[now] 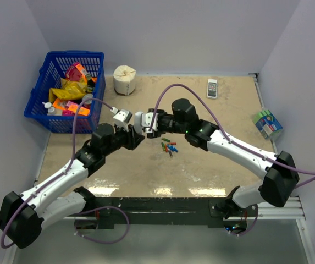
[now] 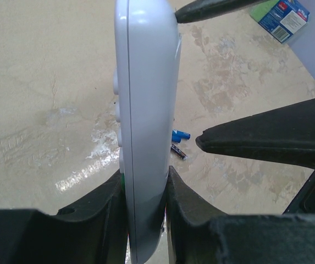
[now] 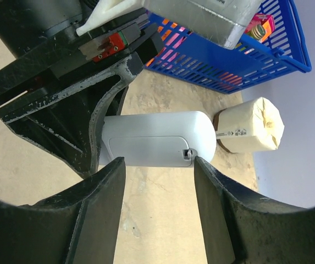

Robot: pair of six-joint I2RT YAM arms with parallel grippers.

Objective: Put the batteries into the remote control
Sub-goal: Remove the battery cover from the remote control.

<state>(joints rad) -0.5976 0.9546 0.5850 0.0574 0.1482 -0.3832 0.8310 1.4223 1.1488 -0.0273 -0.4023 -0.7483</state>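
Top external view, counts: two arms, one remote control, one loose cluster of batteries, one basket, one roll, one handset, one box.
Blue basket (image 1: 73,54): far left of the table (image 1: 201,170), filled with bright packets and a bottle.
Pale roll (image 1: 125,80): just right of the basket, standing alone near the back wall.
Left gripper (image 2: 145,184): jaws pinching the remote control (image 3: 152,140) near one end, one finger on the button face and one on the back. The body stands on edge and is held clear of the table.
Remote control, back: seen from the right wrist, the plain back faces the camera. The battery cover is in place, with a small latch at its rounded end.
Right gripper (image 3: 158,162): jaws spread wide and holding nothing. Its fingers (image 3: 91,214) are both at the back side of the remote, spread along its length. In the left wrist view one tip sits by the remote's far end and the other stands apart from it.
Batteries (image 1: 169,147): on the table just below and right of the two grippers, in green, red, blue and orange. About six, too small to count surely, and neither gripper touches them.
White handset (image 1: 212,88): at the back of the table, right of centre, well apart from the arms.
Blue-green box (image 1: 267,124): at the far right edge.
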